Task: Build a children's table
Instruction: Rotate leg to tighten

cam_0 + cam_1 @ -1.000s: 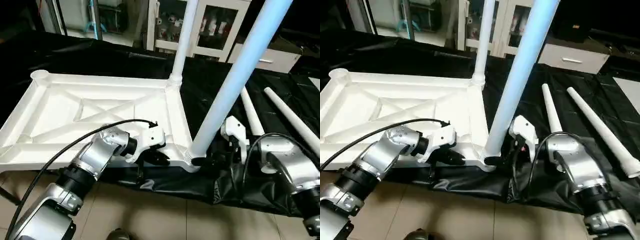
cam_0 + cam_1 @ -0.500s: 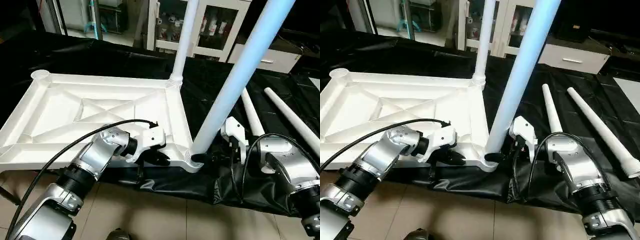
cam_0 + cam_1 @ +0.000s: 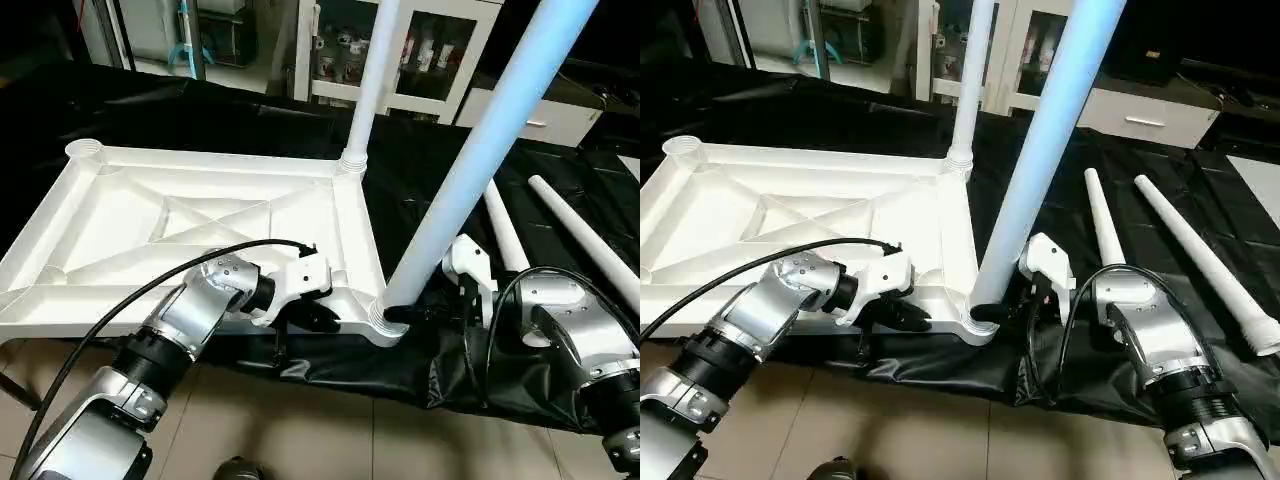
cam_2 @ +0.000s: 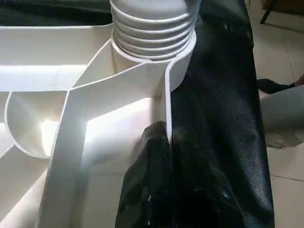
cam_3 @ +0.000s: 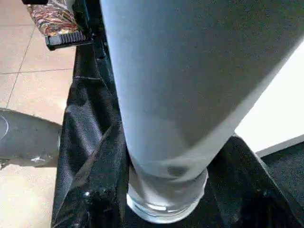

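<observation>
Leaning away from upright, the near leg (image 3: 470, 170) stands in the tabletop's (image 3: 120, 225) near corner socket (image 3: 385, 322) on the robot's right side, and everything the next move needs turns on that tilt: the leg's long axis rises from the socket and slants toward the robot's right instead of standing square to the tabletop. The tabletop lies ribbed side up on a black cloth (image 3: 420, 170), with another leg (image 3: 970, 75) already upright in the far socket on the same short edge. Two loose legs (image 3: 1210, 265) lie on the cloth to the right of the socket, well apart from it.

The right gripper (image 3: 405, 317) is at the very foot of the leaning leg, just beside the socket, and the right wrist view shows its black fingers (image 5: 99, 180) clamped on either side of the tube's base. The right arm is therefore the one placed to turn or straighten the leg. The left gripper (image 3: 905, 317) is closed on the tabletop's near rim, just to the left of the socket, and seems to steady it. In the left wrist view several ribs of the threaded end (image 4: 152, 31) are exposed above the socket, so I judge the leg not fully seated.
</observation>
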Robot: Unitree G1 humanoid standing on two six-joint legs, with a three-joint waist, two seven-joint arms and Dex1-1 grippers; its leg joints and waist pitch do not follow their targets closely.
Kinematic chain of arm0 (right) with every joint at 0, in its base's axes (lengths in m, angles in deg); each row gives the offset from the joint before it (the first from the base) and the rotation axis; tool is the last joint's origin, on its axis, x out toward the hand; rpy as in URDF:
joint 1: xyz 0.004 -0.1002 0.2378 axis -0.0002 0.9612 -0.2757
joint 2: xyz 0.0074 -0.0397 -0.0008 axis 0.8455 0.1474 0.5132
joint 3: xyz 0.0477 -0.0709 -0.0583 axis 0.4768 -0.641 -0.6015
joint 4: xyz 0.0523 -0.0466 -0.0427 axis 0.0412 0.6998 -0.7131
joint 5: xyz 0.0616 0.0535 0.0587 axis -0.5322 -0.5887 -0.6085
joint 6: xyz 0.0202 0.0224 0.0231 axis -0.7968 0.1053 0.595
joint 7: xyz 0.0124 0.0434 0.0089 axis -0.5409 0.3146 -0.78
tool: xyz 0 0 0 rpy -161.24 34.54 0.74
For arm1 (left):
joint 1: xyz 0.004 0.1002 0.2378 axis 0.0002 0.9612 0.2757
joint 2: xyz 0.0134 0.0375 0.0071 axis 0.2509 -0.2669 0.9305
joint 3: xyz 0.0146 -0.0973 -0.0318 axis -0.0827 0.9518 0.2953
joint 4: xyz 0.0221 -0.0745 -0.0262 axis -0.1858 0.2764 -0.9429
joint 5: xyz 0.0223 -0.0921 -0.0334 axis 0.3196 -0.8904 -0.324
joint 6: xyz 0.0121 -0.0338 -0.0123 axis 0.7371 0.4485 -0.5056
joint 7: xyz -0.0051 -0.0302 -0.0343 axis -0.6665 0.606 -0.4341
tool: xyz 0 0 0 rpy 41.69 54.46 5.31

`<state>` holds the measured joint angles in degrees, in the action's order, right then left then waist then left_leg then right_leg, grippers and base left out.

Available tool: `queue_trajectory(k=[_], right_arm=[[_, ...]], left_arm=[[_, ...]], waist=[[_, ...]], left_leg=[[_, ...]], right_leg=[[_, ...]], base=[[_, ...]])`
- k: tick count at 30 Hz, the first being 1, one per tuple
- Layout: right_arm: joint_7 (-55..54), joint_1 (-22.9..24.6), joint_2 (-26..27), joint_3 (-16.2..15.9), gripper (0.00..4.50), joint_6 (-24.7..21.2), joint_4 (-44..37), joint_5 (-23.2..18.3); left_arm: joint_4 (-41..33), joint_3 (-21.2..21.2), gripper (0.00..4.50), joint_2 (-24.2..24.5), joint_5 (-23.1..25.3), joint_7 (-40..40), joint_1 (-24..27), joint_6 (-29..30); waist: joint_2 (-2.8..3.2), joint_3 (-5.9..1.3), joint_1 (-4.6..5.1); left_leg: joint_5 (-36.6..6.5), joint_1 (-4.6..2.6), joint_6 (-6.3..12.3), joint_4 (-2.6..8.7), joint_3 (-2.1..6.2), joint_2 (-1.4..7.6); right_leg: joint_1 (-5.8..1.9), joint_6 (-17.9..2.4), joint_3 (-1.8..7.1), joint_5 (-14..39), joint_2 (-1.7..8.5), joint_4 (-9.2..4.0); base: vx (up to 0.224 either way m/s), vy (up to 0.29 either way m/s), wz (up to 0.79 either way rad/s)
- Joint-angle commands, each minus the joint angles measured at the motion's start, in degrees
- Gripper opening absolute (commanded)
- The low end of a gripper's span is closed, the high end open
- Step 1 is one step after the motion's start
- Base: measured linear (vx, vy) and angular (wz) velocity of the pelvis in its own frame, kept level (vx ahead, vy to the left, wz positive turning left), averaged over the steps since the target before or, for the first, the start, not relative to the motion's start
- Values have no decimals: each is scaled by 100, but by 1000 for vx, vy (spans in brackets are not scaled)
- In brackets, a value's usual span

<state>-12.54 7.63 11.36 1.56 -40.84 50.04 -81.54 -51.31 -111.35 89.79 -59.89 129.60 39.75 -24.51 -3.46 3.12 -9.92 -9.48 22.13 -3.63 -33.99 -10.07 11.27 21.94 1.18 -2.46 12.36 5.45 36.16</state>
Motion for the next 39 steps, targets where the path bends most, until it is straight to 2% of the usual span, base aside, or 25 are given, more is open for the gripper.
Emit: queue_trajectory(k=[1, 4, 5, 6, 7, 10, 11, 12, 14, 15, 17, 18, 19, 20, 21, 23, 24, 25, 26, 28, 31, 32, 37, 38, 39], right_arm=[[-282, 29, 92, 64, 194, -125, 226, 90], [-1295, 0, 440, 269, 193, -541, 705, 217], [-1346, 0, 458, 280, 193, -561, 729, 222], [-1490, 5, 510, 308, 193, -603, 780, 248], [-1687, 25, 600, 352, 193, -667, 823, 259], [-2350, 69, 913, 518, 193, -918, 936, 261], [-3145, 69, 1262, 673, 193, -1091, 1071, 357], [-3145, 69, 1262, 673, 193, -1091, 1071, 357], [-3993, 3, 1587, 813, 193, -1145, 1266, 518], [-4352, -34, 1709, 864, 193, -1154, 1358, 577], [-5273, -136, 2038, 1005, 192, -1148, 1628, 676], [-6114, -246, 2400, 1176, 192, -1118, 1902, 691], [-6330, -290, 2522, 1220, 192, -1088, 2005, 681], [-6567, -344, 2663, 1269, 192, -1055, 2125, 668], [-6839, -431, 2866, 1333, 192, -1016, 2302, 642], [-7237, -642, 3155, 1369, 192, -824, 2640, 669], [-7335, -738, 3231, 1352, 191, -694, 2757, 697], [-7397, -867, 3332, 1395, 191, -540, 2869, 665], [-7387, -973, 3417, 1458, 191, -390, 2930, 598], [-7288, -1054, 3465, 1491, 191, -200, 2925, 560], [-7021, -1065, 3469, 1475, 191, -27, 2848, 539], [-6936, -1053, 3461, 1475, 247, 24, 2776, 535], [-6633, -977, 3243, 1438, 304, 118, 2230, 551], [-6511, -962, 3130, 1420, 304, 101, 2099, 559], [-6511, -962, 3130, 1420, 314, 101, 2099, 559]], left_arm=[[-1, -21, 0, -135, 73, -169, -203, -161], [351, 168, 0, -385, 88, -683, -316, -154], [372, 180, 0, -401, 86, -712, -324, -150], [431, 218, 0, -445, 84, -801, -346, -137], [534, 274, 0, -514, 90, -959, -392, -171], [778, 448, 0, -732, 51, -1357, -523, -161], [1003, 547, 0, -914, 90, -1746, -676, -126], [1003, 547, 0, -914, 90, -1746, -676, -126], [1210, 624, 0, -1061, 166, -2170, -828, -64], [1300, 663, 0, -1124, 201, -2335, -890, -33], [1552, 829, 0, -1311, 240, -2909, -1071, 122], [1838, 998, 0, -1483, 258, -3497, -1267, 218], [1926, 1028, 0, -1525, 281, -3672, -1327, 211], [2032, 1061, 0, -1572, 309, -3876, -1397, 194], [2193, 1096, 0, -1631, 361, -4161, -1496, 120], [2423, 1114, 0, -1710, 433, -4465, -1637, -64], [2463, 1109, 0, -1728, 438, -4478, -1668, -125], [2490, 1101, 0, -1744, 443, -4432, -1693, -210], [2499, 1075, 0, -1743, 468, -4368, -1703, -295], [2511, 1031, 0, -1725, 510, -4277, -1697, -364], [2526, 1000, 0, -1705, 529, -4240, -1676, -382], [2541, 983, 0, -1693, 534, -4229, -1664, -401], [2623, 940, 0, -1630, 480, -4039, -1633, -461], [2634, 939, 0, -1597, 480, -3955, -1626, -495], [2634, 939, 0, -1597, 480, -3955, -1626, -495]], waist=[[8, -407, 40], [13, -382, 78], [13, -382, 78], [8, -379, 99], [5, -380, 113], [5, -372, 156], [8, -381, 172], [12, -373, 194], [25, -381, 211], [29, -372, 247], [36, -373, 271], [73, -381, 285], [66, -372, 310], [62, -399, 327], [71, -393, 351], [69, -396, 350], [71, -393, 361], [24, -396, 366], [61, -401, 357], [66, -407, 359], [32, -406, 349], [45, -399, 344], [35, -406, 346], [67, -417, 349], [64, -426, 345]], left_leg=[[-970, -168, 217, 385, 17, 189], [-1297, -176, 24, 429, 24, 175], [-1297, -176, 24, 429, 24, 175], [-1541, -187, -137, 459, 43, 188], [-1609, -186, -179, 462, 49, 187], [-1682, -182, -234, 483, 57, 182], [-1702, -182, -258, 481, 63, 182], [-1749, -186, -292, 489, 60, 173], [-1741, -161, -339, 502, 82, 176], [-1873, -168, -423, 515, 87, 165], [-1952, -182, -473, 517, 83, 160], [-1982, -197, -523, 513, 88, 156], [-2033, -201, -538, 515, 79, 150], [-1999, -190, -562, 518, 103, 149], [-2030, -203, -544, 515, 89, 147], [-1938, -190, -475, 513, 80, 143], [-1936, -182, -469, 516, 83, 139], [-1886, -167, -463, 520, 82, 141], [-1832, -185, -437, 518, 77, 147], [-1615, -171, -359, 507, 65, 150], [-1421, -154, -262, 496, 50, 144], [-1420, -158, -235, 500, 47, 146], [-1426, -137, -173, 508, 59, 151], [-1315, -142, -162, 495, 54, 150], [-1133, -142, -135, 473, 44, 154]], right_leg=[[-201, -1551, 149, -84, 277, -333], [-185, -1474, 151, 437, 286, -391], [-185, -1474, 151, 437, 286, -391], [-184, -1326, 149, 869, 310, -435], [-180, -1263, 154, 959, 309, -446], [-155, -1175, 157, 1095, 307, -469], [-153, -1148, 157, 1133, 315, -470], [-121, -1129, 160, 1214, 310, -486], [-152, -1068, 149, 1248, 314, -481], [-126, -1014, 150, 1424, 314, -504], [-99, -989, 156, 1512, 312, -511], [-80, -992, 162, 1490, 305, -507], [-56, -1006, 172, 1495, 305, -524], [-89, -983, 157, 1398, 300, -500], [-60, -982, 163, 1270, 290, -513], [-77, -971, 167, 1000, 286, -499], [-85, -962, 165, 987, 279, -497], [-107, -943, 158, 948, 276, -491], [-98, -941, 161, 852, 283, -488], [-120, -965, 159, 459, 270, -457], [-155, -1022, 155, 169, 266, -428], [-154, -1030, 156, 199, 270, -436], [-188, -1016, 161, 329, 284, -456], [-179, -1063, 159, 227, 276, -436], [-175, -1124, 161, -28, 268, -409]], base=[[0, 0, 0], [0, 0, 0], [0, 0, 0], [0, 0, 0], [0, 0, 0], [0, 0, 0], [0, 0, 0], [0, 0, 0], [0, 0, 0], [0, 0, 0], [0, 0, 0], [0, 0, 0], [0, 0, 0], [0, 0, 0], [0, 0, 0], [0, 0, 0], [0, 0, 0], [0, 0, 0], [0, 0, 0], [0, 0, 0], [0, 0, 0], [0, 0, 0], [0, 0, 0], [0, 0, 0], [0, 0, 0]])
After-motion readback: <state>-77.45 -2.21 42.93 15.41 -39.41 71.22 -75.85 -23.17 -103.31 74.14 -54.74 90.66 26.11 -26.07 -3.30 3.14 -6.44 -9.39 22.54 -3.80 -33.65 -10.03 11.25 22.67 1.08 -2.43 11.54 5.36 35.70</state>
